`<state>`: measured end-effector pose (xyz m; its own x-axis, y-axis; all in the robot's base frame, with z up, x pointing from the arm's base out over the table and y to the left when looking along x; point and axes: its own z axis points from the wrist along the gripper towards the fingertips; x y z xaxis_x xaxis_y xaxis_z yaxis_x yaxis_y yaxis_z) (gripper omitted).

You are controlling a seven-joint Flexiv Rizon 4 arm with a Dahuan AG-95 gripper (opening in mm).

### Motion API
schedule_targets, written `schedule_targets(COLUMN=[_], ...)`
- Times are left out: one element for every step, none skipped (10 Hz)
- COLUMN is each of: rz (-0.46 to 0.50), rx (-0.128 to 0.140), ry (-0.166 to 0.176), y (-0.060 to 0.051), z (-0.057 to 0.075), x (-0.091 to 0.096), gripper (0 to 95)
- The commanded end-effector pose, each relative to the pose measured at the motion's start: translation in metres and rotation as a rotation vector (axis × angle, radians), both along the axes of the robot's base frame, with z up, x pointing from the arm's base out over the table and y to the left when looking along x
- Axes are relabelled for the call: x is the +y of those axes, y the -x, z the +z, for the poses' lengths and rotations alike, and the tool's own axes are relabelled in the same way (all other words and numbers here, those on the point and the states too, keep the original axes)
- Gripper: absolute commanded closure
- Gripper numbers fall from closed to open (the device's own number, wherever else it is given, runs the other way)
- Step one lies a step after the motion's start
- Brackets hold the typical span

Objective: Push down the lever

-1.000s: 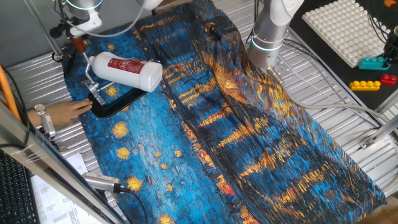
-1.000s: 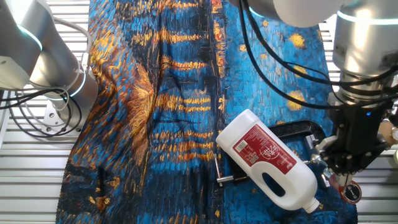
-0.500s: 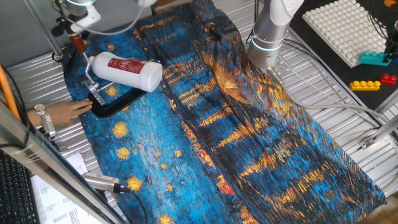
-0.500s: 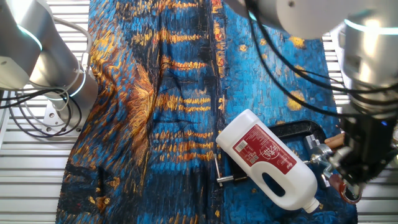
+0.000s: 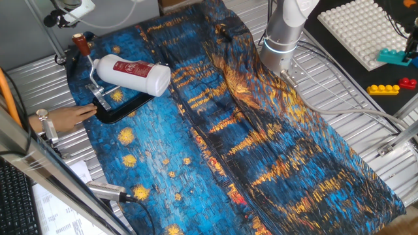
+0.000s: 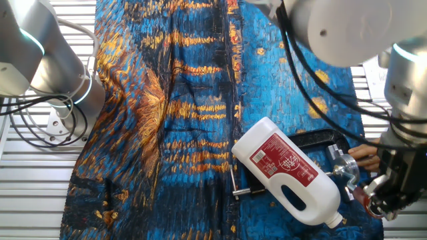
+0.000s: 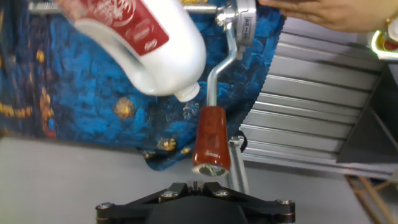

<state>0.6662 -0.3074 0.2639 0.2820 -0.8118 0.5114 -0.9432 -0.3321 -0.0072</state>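
The lever is a thin silver bar (image 5: 87,65) with a red-brown tip (image 5: 80,43). It stands raised from a clamp on a black base (image 5: 121,109). In the hand view the tip (image 7: 211,140) is just ahead of my gripper (image 7: 196,185), with the bar (image 7: 219,62) running up to the pivot. My gripper's fingers are shut together and empty, clear of the tip. It shows at the top left of one fixed view (image 5: 67,9) and at the lower right of the other (image 6: 388,195), beside the tip (image 6: 363,195).
A white bottle (image 5: 134,74) with a red label lies across the clamp, its neck close to the lever bar (image 7: 186,92). A person's hand (image 5: 65,116) rests at the black base. The blue patterned cloth (image 5: 248,130) covers the table. A second arm (image 5: 284,32) stands at the back.
My gripper has moved a little sideways near the lever's tip. The lever, bottle and hand have not moved.
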Motion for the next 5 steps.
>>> schedule_targets(rz=[0.024,0.029,0.036,0.05,0.065], rx=[-0.01,-0.013,-0.014,-0.014,-0.013], ry=[-0.016,-0.019,-0.021,-0.029,-0.046], y=[-0.003,-0.004,-0.004,-0.006,-0.008], z=[-0.006,-0.008,-0.009,-0.013,-0.018], x=[-0.005,-0.006,-0.007,-0.009,-0.012], gripper=[76.0,76.0,76.0,76.0,76.0])
